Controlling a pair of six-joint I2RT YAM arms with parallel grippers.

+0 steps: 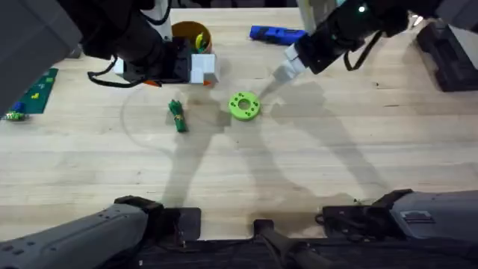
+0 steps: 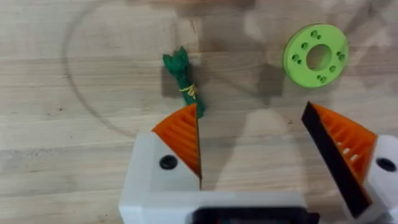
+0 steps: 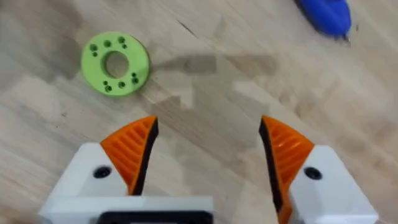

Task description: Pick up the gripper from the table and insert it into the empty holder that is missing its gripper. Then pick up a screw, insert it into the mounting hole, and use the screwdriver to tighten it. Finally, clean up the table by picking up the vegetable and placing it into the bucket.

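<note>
The dark green vegetable lies on the table, left of a bright green disc with holes. My left gripper hovers open just beyond the vegetable, beside the yellow-rimmed bucket. In the left wrist view the vegetable lies just past one orange pad of the left gripper. My right gripper hangs open between the disc and the blue screwdriver. The right wrist view shows the right gripper empty, with the disc and screwdriver ahead. The loose gripper, holder and screw are out of view.
A green board lies at the table's left edge. Dark equipment stands at the back right. Both arms' bases sit along the near edge, with bare wood between them and the disc.
</note>
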